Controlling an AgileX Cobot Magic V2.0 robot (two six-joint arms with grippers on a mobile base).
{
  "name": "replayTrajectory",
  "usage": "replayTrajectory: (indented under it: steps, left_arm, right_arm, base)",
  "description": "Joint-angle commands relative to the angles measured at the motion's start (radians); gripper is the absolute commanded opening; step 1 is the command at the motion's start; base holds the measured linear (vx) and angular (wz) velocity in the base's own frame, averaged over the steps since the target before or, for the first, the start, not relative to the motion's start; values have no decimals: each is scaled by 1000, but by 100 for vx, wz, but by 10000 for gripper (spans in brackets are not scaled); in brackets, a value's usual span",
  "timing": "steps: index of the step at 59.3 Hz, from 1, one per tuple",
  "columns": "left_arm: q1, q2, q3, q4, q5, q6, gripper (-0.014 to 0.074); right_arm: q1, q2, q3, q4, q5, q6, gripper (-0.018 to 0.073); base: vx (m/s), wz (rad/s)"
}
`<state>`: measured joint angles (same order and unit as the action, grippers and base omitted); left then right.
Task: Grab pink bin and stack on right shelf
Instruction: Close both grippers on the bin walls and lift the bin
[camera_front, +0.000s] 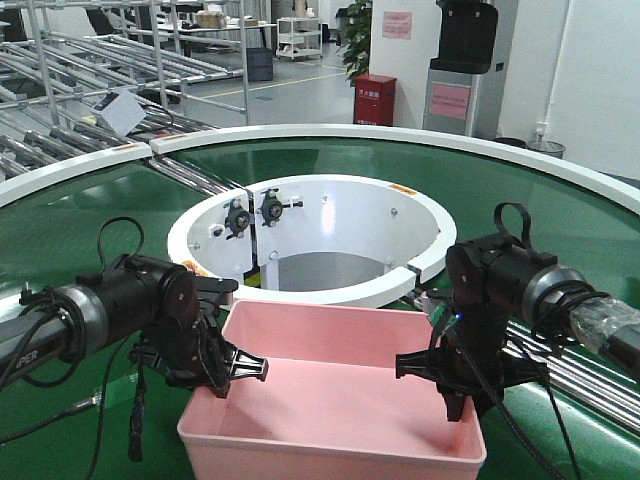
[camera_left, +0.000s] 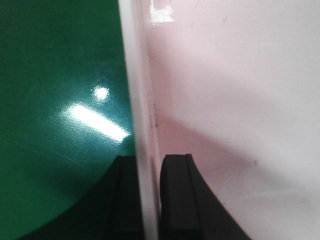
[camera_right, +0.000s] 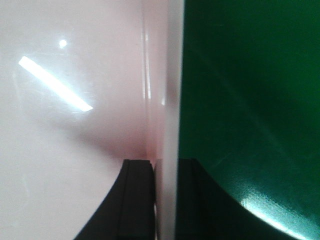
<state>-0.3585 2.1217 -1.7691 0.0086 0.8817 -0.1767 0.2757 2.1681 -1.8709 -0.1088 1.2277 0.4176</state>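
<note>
Pink bin (camera_front: 330, 400) is held by opposite side walls, my left tool (camera_front: 228, 378) and right tool (camera_front: 440, 385) each clamped astride one, for a level lift.

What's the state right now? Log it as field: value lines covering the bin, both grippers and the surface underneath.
object: pink bin, open side up, nothing visible inside
surface: green conveyor; whether the bin is lifted or resting on it, cannot tell
left gripper: shut on the bin's left wall, one finger inside, one outside
right gripper: shut on the bin's right wall, one finger on each side
behind bin: white ring at the conveyor's centre
</note>
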Motion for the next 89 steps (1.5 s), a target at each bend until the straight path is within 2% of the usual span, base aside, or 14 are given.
replayTrajectory:
  steps: [1, 8, 12, 24, 32, 33, 44, 55, 89]
  left_arm:
    - [0, -64, -33, 1, -29, -10, 148]
    - [1, -75, -33, 1, -5, -16, 115]
    - [1, -99, -33, 6, 20, -48, 108]
    - [-5, -230, 0, 138, 136, -240, 108]
    - [-37, -374, 163, 240, 106, -355, 108]
    - [-91, -606, 408, 266, 25, -458, 109]
    - [-163, -804, 599, 267, -45, -545, 111]
    - [-210, -905, 652, 267, -48, -573, 111]
    - [-211, -938, 650, 288, -64, -573, 111]
  right_arm:
    - [-8, -57, -31, -21, -1, 2, 48]
    - [-8, -67, -31, -18, -2, 6, -9]
    - [-7, -88, -31, -22, -1, -11, -15]
    - [-5, -207, -28, -27, 34, -39, -12]
    - [37, -302, 28, -90, 13, -59, -12]
    - [118, -441, 207, -174, -43, 6, -12]
    - [206, -584, 386, -171, -112, 67, -10]
    - [243, -668, 450, -171, -112, 116, -9]
    - [244, -697, 449, -171, -108, 119, -9]
  base:
    - [0, 0]
    - [0, 0]
    - [0, 0]
    - [0, 0]
    - [0, 1]
    - [0, 0]
    - [0, 0]
    - [0, 0]
    - [0, 0]
